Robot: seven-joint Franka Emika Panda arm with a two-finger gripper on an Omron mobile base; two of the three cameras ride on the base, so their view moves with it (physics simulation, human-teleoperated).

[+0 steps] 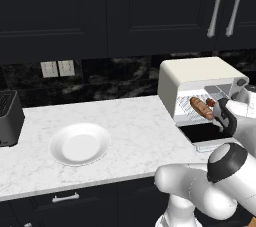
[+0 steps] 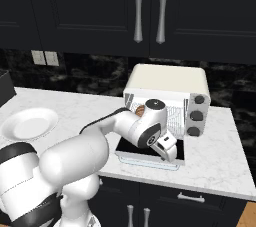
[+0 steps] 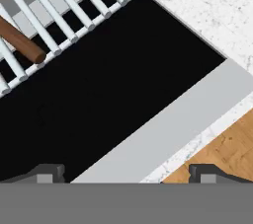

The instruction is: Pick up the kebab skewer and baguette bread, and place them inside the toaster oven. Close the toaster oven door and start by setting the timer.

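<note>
The toaster oven door lies folded flat before the toaster oven, baguette bread inside on the rack – gripper spread wide, empty, above it. Hook under the handle edge, swing up squarely. Hand view adds a brown end – whose, unclear

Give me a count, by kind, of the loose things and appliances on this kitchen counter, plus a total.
Toaster oven: 1
Black toaster: 1
Plate: 1
Baguette: 1
Skewer: 1
Total: 5
</note>
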